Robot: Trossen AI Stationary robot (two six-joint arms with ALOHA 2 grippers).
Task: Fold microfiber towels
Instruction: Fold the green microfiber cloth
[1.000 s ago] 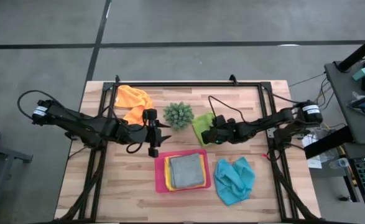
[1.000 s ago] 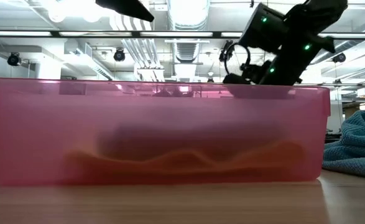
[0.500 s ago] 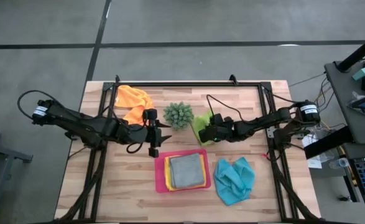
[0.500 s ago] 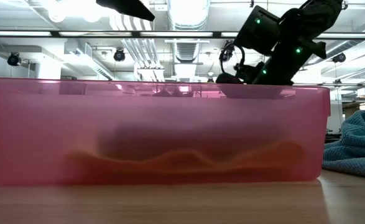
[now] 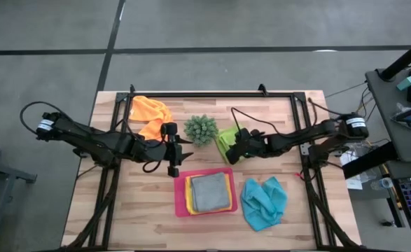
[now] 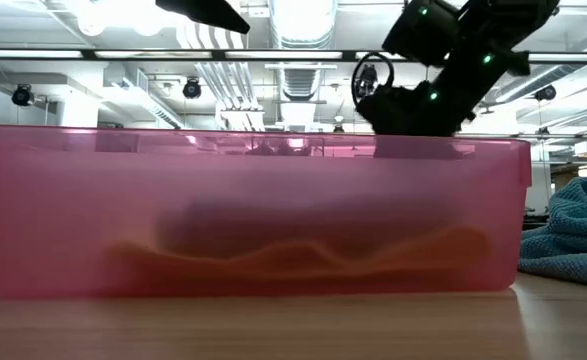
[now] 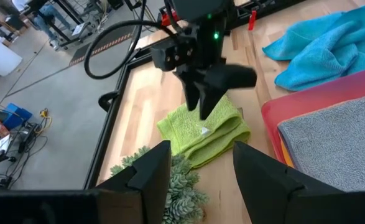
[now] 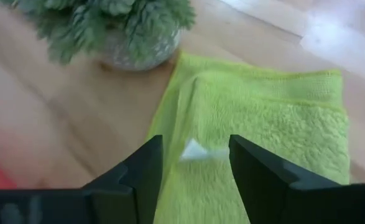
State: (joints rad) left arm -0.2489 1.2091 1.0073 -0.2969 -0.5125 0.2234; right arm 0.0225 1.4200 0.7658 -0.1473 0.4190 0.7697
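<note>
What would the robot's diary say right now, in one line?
step: lime green towel folded on table | right gripper: open, over it | left gripper: open, waiting beside plant

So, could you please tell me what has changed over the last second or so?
The right gripper has opened and let go of the lime green towel, which lies folded on the table beside the plant, and it has lifted a little above it. The left gripper stayed open in place. The orange towel, blue towel and the grey towel in the pink tray have not moved.
</note>
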